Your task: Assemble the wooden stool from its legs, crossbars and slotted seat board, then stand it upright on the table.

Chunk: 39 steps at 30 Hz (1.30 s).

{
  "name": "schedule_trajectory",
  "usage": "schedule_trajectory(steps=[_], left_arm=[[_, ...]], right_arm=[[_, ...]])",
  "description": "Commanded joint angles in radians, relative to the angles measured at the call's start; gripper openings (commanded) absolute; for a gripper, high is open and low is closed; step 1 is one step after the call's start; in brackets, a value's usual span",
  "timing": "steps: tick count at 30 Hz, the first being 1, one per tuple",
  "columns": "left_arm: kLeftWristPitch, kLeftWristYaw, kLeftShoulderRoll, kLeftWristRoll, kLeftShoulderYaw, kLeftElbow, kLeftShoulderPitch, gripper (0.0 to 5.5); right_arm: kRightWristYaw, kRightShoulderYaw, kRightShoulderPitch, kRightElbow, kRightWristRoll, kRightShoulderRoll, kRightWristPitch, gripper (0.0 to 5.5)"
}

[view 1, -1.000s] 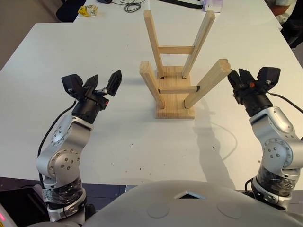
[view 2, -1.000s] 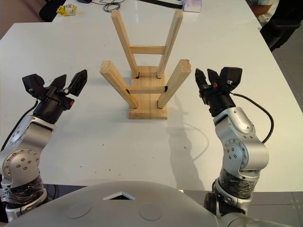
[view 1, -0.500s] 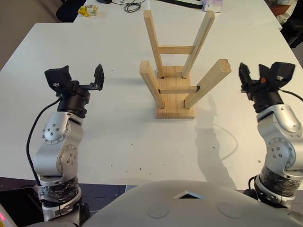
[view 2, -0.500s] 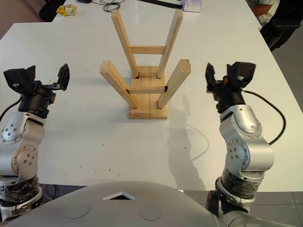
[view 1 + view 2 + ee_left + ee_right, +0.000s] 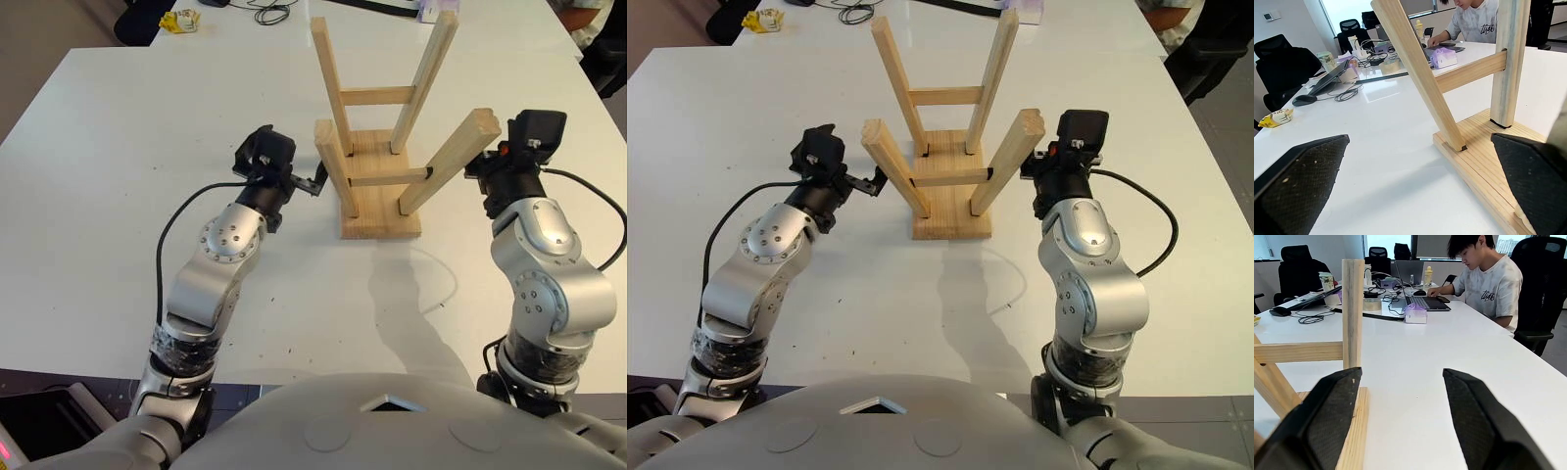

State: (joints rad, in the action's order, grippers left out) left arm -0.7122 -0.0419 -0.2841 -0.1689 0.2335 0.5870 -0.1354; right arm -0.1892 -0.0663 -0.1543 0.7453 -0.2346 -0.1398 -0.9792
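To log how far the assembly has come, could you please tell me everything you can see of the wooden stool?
The stool is pale bare wood, assembled and upside down: its rectangular seat board lies flat on the white table, and four square legs rise from its slots, splaying outward. One crossbar joins the far pair, another the near pair. The open left gripper sits beside the near left leg, the open right gripper beside the near right leg; contact cannot be told.
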Motion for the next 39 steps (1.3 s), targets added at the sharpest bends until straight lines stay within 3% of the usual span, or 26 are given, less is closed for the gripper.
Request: schedule_trajectory(steps=[1,15,25,33,39], left_arm=[[-0.004,-0.091,0.013,-0.041,0.060,0.015,0.030,5.40],[-0.015,-0.170,0.073,-0.081,0.081,0.023,-0.044,5.40],[-0.052,-0.226,0.159,-0.096,0.204,0.021,-0.101,5.40],[-0.040,-0.268,0.221,-0.088,0.257,-0.041,-0.179,5.40],[-0.028,-0.286,0.236,-0.090,0.249,-0.070,-0.213,5.40]], right_arm=[[0.095,0.101,-0.012,-0.032,-0.050,0.021,-0.018,3.09],[0.205,0.115,-0.016,-0.228,0.022,-0.037,0.117,3.09],[0.387,0.138,-0.241,-0.671,0.115,-0.133,0.368,3.09],[0.481,0.195,-0.425,-1.100,0.208,-0.110,0.591,3.09],[0.497,0.172,-0.415,-1.159,0.221,-0.120,0.654,3.09]])
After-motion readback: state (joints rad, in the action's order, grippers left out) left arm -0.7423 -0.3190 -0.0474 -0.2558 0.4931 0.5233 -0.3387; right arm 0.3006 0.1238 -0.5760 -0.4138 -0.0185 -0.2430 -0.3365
